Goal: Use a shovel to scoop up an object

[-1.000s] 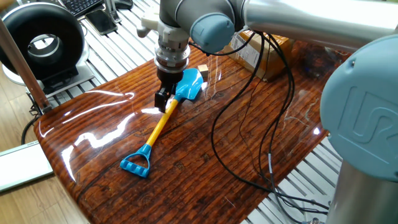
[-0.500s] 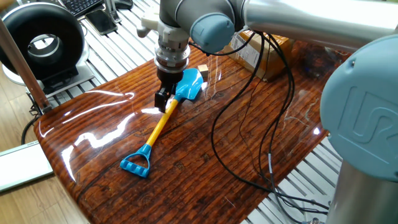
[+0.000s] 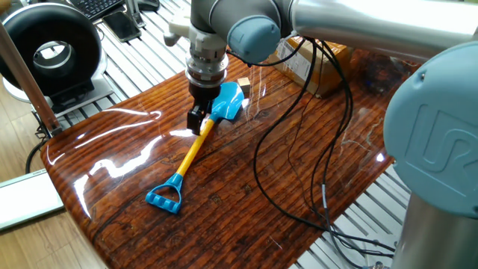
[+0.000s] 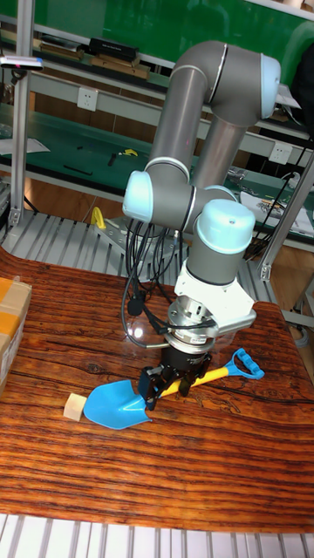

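Pinching the thin yellow stick of the plastic shovel (image 4: 131,403), the fingers (image 4: 150,386) hold its smooth blue scoop beside the little wooden cube (image 4: 75,406) on the shiny bench (image 4: 157,471).

Only one mark reads here: large raised letters on the arm's pale blue joint cap (image 3: 433,142) at the right edge of the fixed view, a "U" plainly and what looks like an "R" beside it, cut off by the frame. The white label on the cardboard box (image 3: 317,63) is too small to read. The tall fixed view shows no legible text at all.
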Motion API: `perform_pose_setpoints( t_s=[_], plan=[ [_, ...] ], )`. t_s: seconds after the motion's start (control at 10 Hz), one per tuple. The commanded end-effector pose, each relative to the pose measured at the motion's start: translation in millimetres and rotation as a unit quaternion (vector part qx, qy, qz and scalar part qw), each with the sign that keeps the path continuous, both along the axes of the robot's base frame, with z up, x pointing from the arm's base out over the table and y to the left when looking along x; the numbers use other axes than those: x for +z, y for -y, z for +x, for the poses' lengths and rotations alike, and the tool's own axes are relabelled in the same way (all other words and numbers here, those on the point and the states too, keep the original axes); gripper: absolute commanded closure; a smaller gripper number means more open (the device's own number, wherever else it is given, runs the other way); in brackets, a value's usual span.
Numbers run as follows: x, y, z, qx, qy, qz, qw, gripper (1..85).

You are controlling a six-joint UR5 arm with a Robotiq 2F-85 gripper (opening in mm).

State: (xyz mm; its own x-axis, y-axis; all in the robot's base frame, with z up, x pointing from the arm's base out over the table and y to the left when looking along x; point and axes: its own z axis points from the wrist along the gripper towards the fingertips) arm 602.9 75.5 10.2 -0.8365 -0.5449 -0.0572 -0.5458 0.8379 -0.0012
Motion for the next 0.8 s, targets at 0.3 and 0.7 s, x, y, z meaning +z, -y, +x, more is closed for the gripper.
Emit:
perform_pose_setpoints(
  t_s=[0.3, 0.7],
  plan=[
    [1.7, -4.9, 6.9, -0.004, 0.012, 0.012, 0.9998, 15.3],
    [3.6, -16.4, 17.7, -0.02, 0.032, 0.036, 0.9987, 15.0]
  ],
)
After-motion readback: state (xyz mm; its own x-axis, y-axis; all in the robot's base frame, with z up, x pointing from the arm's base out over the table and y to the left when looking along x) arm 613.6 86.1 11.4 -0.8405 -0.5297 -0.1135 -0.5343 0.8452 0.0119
